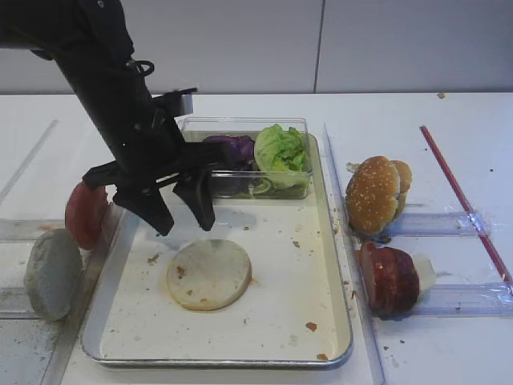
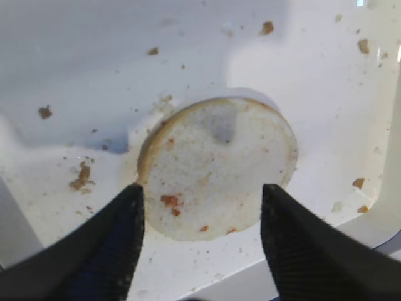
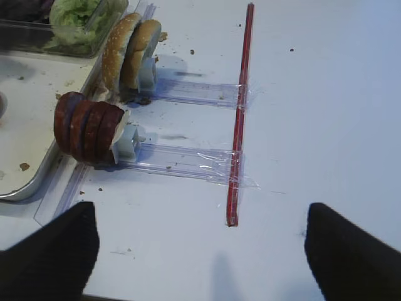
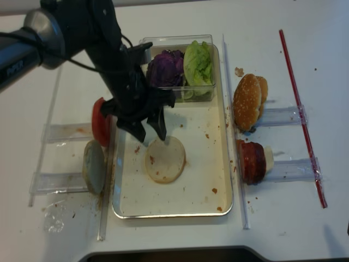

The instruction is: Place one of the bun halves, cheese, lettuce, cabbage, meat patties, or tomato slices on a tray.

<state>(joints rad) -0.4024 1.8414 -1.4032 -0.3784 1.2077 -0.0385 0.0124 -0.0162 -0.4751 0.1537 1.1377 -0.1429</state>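
A pale round bun half [image 1: 208, 274] [image 2: 216, 166] [image 4: 165, 159] lies flat, cut side up, on the metal tray [image 1: 280, 233] [image 4: 202, 164]. My left gripper [image 1: 184, 226] [image 2: 202, 188] [image 4: 150, 137] hovers just above its back edge, open, with nothing between the fingers and clear of the bun. Over the bare white table to the right of the tray, my right gripper [image 3: 200, 210] is open and empty. Lettuce [image 1: 280, 148] and purple cabbage [image 1: 232, 148] sit in a clear box at the tray's far end.
Right of the tray, sesame bun halves [image 1: 377, 192] and meat patties [image 1: 389, 277] stand on edge in clear holders. Left of it stand tomato slices [image 1: 84, 212] and another bun half [image 1: 52, 273]. A red strip [image 1: 465, 200] runs along the far right.
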